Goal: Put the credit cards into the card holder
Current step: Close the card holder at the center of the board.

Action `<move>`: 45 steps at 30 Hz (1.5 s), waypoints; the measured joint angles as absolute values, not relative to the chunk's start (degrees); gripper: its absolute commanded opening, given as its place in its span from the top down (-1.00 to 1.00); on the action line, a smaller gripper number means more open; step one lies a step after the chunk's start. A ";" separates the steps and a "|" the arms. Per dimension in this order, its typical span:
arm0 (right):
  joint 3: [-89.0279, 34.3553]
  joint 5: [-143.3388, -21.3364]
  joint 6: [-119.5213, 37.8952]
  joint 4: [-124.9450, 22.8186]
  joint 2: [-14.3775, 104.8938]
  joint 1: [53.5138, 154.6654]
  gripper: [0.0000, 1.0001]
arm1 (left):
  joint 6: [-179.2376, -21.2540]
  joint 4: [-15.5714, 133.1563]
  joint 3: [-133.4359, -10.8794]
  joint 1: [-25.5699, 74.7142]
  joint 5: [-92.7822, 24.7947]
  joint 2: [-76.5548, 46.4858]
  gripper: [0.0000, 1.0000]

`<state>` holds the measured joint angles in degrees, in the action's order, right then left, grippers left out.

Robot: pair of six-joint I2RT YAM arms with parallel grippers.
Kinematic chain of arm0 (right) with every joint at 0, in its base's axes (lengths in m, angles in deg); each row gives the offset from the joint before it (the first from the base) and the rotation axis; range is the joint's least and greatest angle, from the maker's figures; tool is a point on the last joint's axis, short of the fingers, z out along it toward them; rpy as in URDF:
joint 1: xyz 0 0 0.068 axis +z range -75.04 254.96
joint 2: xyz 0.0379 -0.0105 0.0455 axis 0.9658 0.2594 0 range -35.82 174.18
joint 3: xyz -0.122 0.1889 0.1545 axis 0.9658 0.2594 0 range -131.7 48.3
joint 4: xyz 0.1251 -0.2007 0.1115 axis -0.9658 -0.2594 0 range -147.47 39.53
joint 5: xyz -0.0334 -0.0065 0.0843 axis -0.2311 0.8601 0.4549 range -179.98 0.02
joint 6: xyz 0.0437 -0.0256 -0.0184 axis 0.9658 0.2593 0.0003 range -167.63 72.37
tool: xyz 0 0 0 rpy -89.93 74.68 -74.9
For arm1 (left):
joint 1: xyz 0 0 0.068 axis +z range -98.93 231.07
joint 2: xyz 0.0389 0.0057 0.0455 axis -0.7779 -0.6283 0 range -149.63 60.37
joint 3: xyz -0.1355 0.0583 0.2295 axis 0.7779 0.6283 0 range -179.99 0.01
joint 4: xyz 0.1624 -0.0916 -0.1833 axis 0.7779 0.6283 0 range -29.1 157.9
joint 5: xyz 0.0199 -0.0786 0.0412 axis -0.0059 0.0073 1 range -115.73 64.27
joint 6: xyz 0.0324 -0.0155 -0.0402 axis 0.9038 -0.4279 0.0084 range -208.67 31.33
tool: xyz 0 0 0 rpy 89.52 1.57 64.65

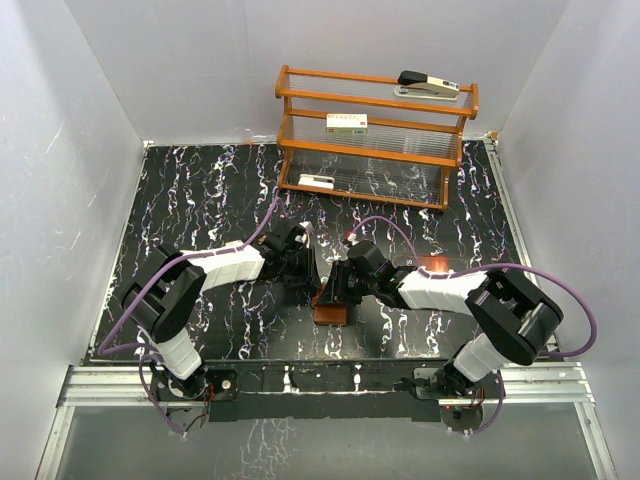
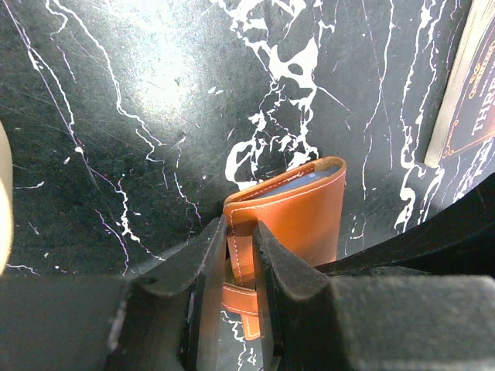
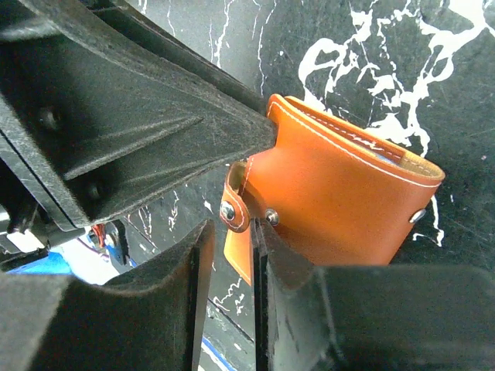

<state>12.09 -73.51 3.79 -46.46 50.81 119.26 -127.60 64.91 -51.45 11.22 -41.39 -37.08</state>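
Left wrist view: left claw point(image 2: 240, 232) pinches the wallet point(image 2: 290, 212) by its edge, well in front of the rack point(image 1: 372, 102). Right wrist view shows what that one hides: right claw point(image 3: 232, 228) nipping the snap strap point(image 3: 246, 210). Looks like the opening step. Next, spread it wide. No cards spotted anywhere.

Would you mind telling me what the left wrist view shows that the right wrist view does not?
Only the left wrist view: a booklet at the upper right edge, and the bluish inner pocket atop the card holder. Only the right wrist view: the metal snaps on the card holder's strap, which sits between the right gripper's fingers. Both: the brown card holder, pinched by the left gripper, with the black marbled table behind it.
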 measured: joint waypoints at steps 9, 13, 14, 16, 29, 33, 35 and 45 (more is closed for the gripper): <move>12.09 -73.73 3.81 -45.85 50.92 119.26 0.56 | -128.81 63.81 -50.73 11.26 -41.48 -37.08 0.61; 12.09 -74.06 3.79 -45.87 50.94 119.26 0.70 | -129.18 63.66 -50.60 11.26 -41.48 -37.08 0.61; 12.09 -74.27 3.81 -45.89 50.94 119.26 0.77 | -129.22 63.64 -50.60 11.26 -41.48 -37.08 0.60; 12.09 -74.86 3.79 -45.89 50.94 119.26 0.94 | -129.33 63.62 -50.58 11.26 -41.48 -37.06 0.61; 12.09 -77.40 3.73 -47.70 48.53 119.26 1.00 | -129.57 63.38 -50.45 11.28 -41.50 -37.08 0.61; 12.09 -78.30 3.73 -49.32 47.40 119.26 1.00 | -129.62 62.98 -50.23 11.26 -41.61 -37.08 0.61; 12.09 -78.69 3.75 -50.30 47.29 119.26 1.00 | -129.70 62.76 -50.12 11.28 -41.66 -37.08 0.61; 12.09 -79.54 3.90 -52.45 47.27 119.26 1.00 | -129.79 62.66 -50.07 11.28 -41.66 -37.08 0.61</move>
<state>12.09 -79.54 3.90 -52.45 47.27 119.26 -129.79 62.66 -50.07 11.28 -41.66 -37.08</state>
